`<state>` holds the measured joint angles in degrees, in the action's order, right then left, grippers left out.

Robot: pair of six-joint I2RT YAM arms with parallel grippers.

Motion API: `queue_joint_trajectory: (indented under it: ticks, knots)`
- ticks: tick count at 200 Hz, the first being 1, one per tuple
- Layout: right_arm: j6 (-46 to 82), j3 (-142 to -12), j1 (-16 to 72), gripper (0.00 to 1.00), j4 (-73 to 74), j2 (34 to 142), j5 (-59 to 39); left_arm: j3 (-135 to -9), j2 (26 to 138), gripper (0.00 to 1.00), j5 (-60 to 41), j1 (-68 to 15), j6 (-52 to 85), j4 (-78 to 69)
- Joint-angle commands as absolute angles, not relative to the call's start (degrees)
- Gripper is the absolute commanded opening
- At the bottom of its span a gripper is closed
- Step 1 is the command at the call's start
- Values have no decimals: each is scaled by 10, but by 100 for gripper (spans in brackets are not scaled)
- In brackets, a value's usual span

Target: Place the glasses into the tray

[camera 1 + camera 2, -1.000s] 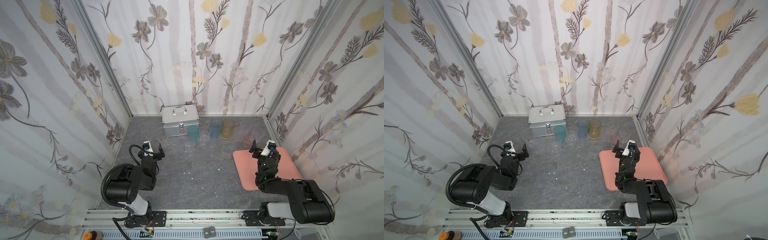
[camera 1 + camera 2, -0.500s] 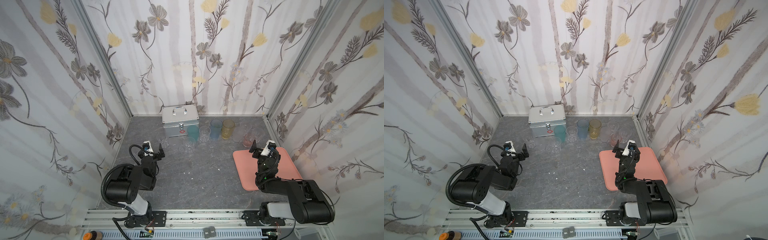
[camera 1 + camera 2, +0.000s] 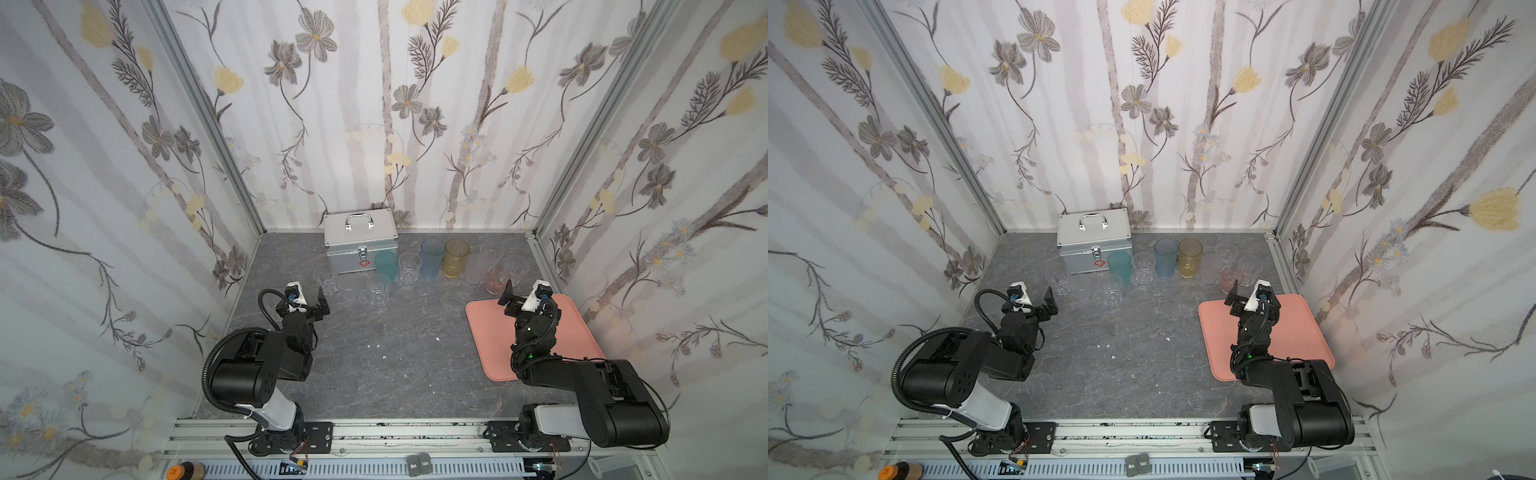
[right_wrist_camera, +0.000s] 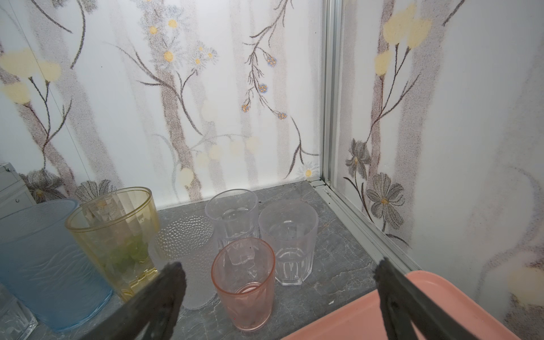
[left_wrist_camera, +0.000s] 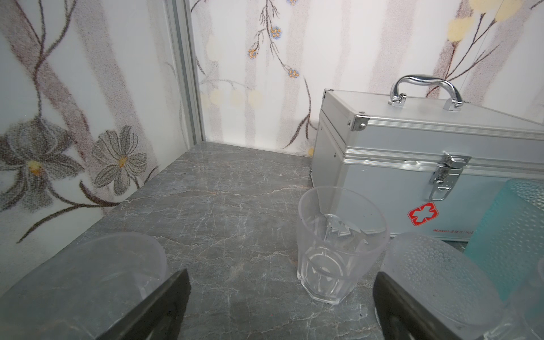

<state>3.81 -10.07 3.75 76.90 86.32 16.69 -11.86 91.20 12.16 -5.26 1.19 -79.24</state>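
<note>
Nothing moved since second ago. Left gripper [image 5: 279, 275], right gripper [image 4: 279, 263]: both wide, empty. Glasses [image 3: 430, 259] all on table near back wall; tray [image 3: 577, 328] bare. Risk: pink glass [image 4: 244, 282] crowded; entering jaw may topple frosted glass [image 4: 188, 250], smooth wall may slip.

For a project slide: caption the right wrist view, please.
Open right gripper facing the pinkish glass; amber glass, blue glass and clear glasses beside and behind it, tray corner nearby, nothing grasped.
</note>
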Motion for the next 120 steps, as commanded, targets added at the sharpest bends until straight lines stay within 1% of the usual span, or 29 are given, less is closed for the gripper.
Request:
queue_joint_trajectory:
  ticks: [1, 91, 120]
  knots:
    - [30, -105, 38, 100, 773, 866, 169, -119, 911, 100, 119, -52, 8, -806]
    - [34, -105, 34, 100, 771, 865, 166, -119, 911, 100, 119, -52, 9, -806]
    - [34, -106, 33, 100, 770, 864, 163, -120, 911, 100, 153, -49, 25, -807]
